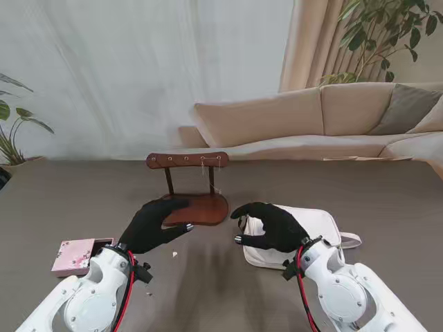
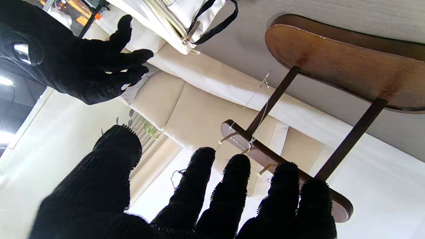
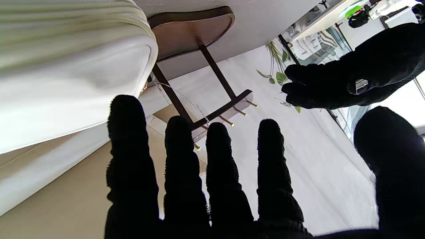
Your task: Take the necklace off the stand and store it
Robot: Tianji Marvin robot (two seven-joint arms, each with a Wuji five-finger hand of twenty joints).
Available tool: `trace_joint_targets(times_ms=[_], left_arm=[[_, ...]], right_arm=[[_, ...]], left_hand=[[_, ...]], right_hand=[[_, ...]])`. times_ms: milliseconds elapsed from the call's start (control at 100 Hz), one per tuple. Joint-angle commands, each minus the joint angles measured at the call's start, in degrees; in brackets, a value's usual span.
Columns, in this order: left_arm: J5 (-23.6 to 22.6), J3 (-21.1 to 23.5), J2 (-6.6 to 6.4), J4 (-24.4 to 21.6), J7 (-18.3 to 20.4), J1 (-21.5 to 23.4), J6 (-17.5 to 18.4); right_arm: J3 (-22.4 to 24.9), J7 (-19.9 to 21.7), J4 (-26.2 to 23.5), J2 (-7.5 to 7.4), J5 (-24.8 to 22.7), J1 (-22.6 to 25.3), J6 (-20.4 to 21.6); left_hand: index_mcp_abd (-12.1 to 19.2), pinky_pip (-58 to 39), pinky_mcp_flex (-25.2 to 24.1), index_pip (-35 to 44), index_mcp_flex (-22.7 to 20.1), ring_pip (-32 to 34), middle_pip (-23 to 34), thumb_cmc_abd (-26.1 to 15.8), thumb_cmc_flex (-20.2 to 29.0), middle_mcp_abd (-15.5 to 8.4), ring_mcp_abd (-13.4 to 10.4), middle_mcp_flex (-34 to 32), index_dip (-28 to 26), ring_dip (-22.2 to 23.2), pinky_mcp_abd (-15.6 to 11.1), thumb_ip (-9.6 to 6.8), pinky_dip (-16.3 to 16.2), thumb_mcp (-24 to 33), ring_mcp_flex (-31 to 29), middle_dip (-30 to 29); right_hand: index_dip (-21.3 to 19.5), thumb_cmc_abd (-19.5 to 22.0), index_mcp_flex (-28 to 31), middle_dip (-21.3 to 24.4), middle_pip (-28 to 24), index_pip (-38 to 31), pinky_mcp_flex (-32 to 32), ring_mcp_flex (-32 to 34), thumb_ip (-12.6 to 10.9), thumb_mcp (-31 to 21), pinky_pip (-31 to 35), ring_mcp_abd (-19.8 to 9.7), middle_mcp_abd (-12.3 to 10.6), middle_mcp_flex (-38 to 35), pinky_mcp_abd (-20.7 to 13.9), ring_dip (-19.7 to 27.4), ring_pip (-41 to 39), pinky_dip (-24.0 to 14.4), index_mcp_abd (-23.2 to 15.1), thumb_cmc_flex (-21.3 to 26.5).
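necklace (image 2: pixel 262 119): one, on stand (image 1: pixel 197 207) | left hand (image 1: pixel 156 225), right hand (image 1: pixel 273 227): two, both released, fingers spread

Both black-gloved hands hover empty, fingers apart: left hand (image 1: pixel 155 226) over the wooden stand (image 1: pixel 196 205), right hand (image 1: pixel 271 226) over a white bag (image 1: pixel 320 229)
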State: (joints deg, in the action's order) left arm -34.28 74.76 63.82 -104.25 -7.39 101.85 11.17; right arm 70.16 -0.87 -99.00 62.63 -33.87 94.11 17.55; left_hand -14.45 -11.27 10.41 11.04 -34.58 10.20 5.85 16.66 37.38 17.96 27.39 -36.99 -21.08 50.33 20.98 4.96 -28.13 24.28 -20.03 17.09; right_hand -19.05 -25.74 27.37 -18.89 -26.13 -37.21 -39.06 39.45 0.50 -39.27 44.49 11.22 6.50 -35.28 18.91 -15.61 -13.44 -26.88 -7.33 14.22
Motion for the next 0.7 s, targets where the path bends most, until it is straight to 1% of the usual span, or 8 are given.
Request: trace_joint_targets(times_ms=[0,120,380,540,690], left_arm=[[0.31,-0.02,0.23,-0.35,1.66,0.06,-0.34],[0.39,-0.08,0.12,-0.26,2.34,-0.08,-0.69],[0.78,-0.1,0.1,-0.37,2.82,-0.13,-1.51],[0.43,0.16,0.02,-0.76,3.1,0.12,-1.76],[0.15,0.59,0.01,-1.13,3.02,0.65,-1.86]], right_arm=[[-0.25,0.83,-0.2,0.08,-0.13,0.34,-0.11],[-0.31,0.96,-0.26,0.07,-0.02,0.36,-0.48],[-1.18,1.01,-0.08,0.14,0.19,-0.02,-1.92],[-2.45,-0.89,-0.39,0.53,-0.35,-0.15,-3.52],[-4.25,-2.34,-0.9,0.8,-1.86,-0.88,-6.59]], left_hand=[[-0.08,-0.28,-0.21,-0.35,-1.08,-0.45,-0.08,-1.19,-0.37,0.32,1.07,-0.32,-0.43,0.4,0.26,-1.95,-0.65,-0.01,-1.49,0.38],[-0.06,-0.25,-0.22,-0.52,-1.03,-0.48,-0.09,-1.32,-0.34,0.41,0.96,-0.32,-0.41,0.23,0.2,-1.97,-0.7,-0.17,-1.47,0.39],[-0.2,-0.14,-0.46,-1.03,-0.75,-0.53,-0.12,-1.4,-0.07,0.45,0.98,-0.27,-0.16,-0.07,0.19,-2.02,-0.78,-0.44,-1.38,0.4],[-0.11,-0.11,-0.6,-1.6,-0.23,-0.61,-0.16,-1.58,-0.08,0.42,0.85,-0.24,0.21,-0.34,0.12,-2.02,-0.86,-0.67,-1.25,0.38],[-0.13,-0.11,-0.63,-1.82,-0.29,-0.58,-0.17,-1.64,0.05,0.52,0.96,-0.3,0.5,-0.5,0.08,-2.06,-0.93,-0.84,-1.29,0.38]], right_hand=[[0.24,-1.22,0.83,0.0,-0.41,-0.58,22.68,0.91,0.88,-1.38,2.26,-0.75,-1.71,-1.27,-0.88,-0.11,0.34,-1.37,-0.55,-0.28],[0.27,-1.1,0.87,-0.01,-0.39,-0.63,22.7,0.99,0.87,-1.29,2.37,-0.62,-1.66,-1.34,-0.9,-0.12,0.33,-1.21,-0.52,-0.19],[0.37,-0.63,0.42,-0.04,-0.51,-0.72,22.0,1.71,0.81,-0.97,3.06,-0.33,-1.13,-1.9,-0.7,-0.27,-0.04,-1.08,0.78,0.08],[0.82,-0.35,-1.11,-0.26,-1.06,-0.67,19.71,3.84,0.69,-0.67,6.72,0.07,-0.77,-2.96,-0.59,-1.45,-2.15,-2.32,1.75,0.39],[1.81,-0.05,-3.1,-0.69,-1.77,-0.68,17.13,6.84,0.6,-0.51,11.36,0.43,-0.64,-4.31,-0.55,-3.51,-5.53,-3.77,2.54,0.41]])
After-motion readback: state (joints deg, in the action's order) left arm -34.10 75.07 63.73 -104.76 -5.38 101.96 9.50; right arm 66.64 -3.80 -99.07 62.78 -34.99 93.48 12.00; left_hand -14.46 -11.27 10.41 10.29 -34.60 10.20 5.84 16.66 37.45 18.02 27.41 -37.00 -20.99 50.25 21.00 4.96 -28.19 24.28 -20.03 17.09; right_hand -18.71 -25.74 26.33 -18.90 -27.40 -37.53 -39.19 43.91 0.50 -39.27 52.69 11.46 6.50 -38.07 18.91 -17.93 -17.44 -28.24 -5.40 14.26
